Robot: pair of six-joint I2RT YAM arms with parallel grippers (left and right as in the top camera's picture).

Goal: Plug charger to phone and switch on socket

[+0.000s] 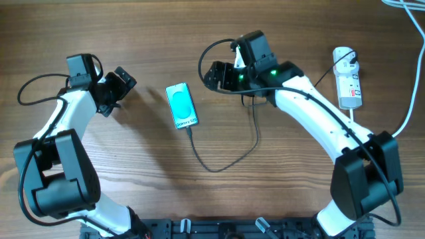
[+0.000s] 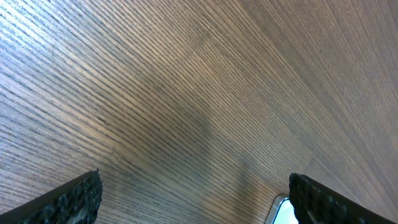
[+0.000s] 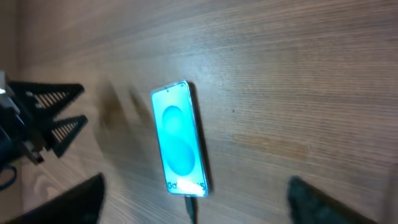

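Note:
The phone (image 1: pixel 181 105) lies flat mid-table with its teal screen lit. The charger (image 1: pixel 214 170), a thin black cable, has its tip in the phone's near end and loops right, passing under my right arm. In the right wrist view the phone (image 3: pixel 179 140) lies just ahead with the cable tip (image 3: pixel 191 208) in it. The socket (image 1: pixel 347 78) lies at the far right with a black plug at its top end. My right gripper (image 1: pixel 214 74) (image 3: pixel 199 205) is open and empty, right of the phone. My left gripper (image 1: pixel 123 83) (image 2: pixel 196 199) is open and empty, left of the phone, whose corner (image 2: pixel 281 211) shows in the left wrist view.
A thick white cord (image 1: pixel 415 79) runs from the socket along the table's right edge. The left gripper's fingers (image 3: pixel 56 115) show at the left of the right wrist view. Bare wood lies between the phone and both grippers.

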